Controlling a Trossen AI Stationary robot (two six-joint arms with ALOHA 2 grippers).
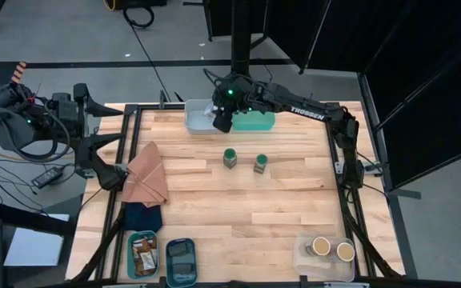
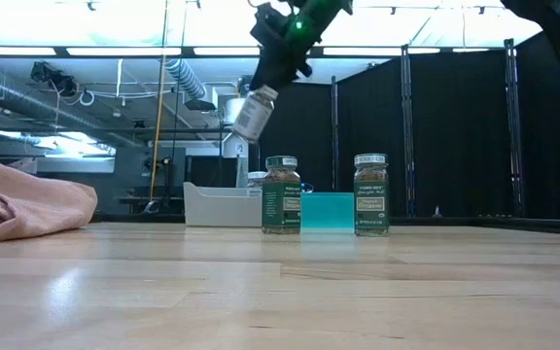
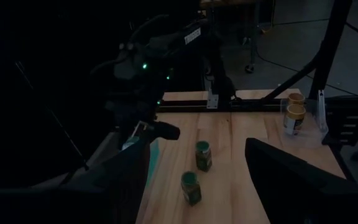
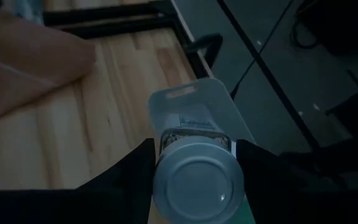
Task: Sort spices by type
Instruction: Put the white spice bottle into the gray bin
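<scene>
At the far left of the high view I see my left gripper [image 1: 122, 174] parked off the table's left edge beside the pink cloth [image 1: 147, 178], its fingers spread wide and holding nothing. Along the lower edge sit two small bins, one with brown packets [image 1: 142, 254] and one with black boxes [image 1: 180, 262]. In the middle of the frame two green-lidded jars [image 1: 230, 158] stand upright, well apart from either gripper. At upper centre my right gripper [image 1: 222, 120] hangs over the white bin [image 1: 194, 118], next to the teal bin [image 1: 256, 122]. Its fingers [image 4: 132, 171] are closed partway on a white-lidded jar [image 4: 196, 177], one on each side, and in the low view the jar is tilted in the air. At lower right, two tan-topped jars [image 1: 332, 249] sit in a clear bin.
</scene>
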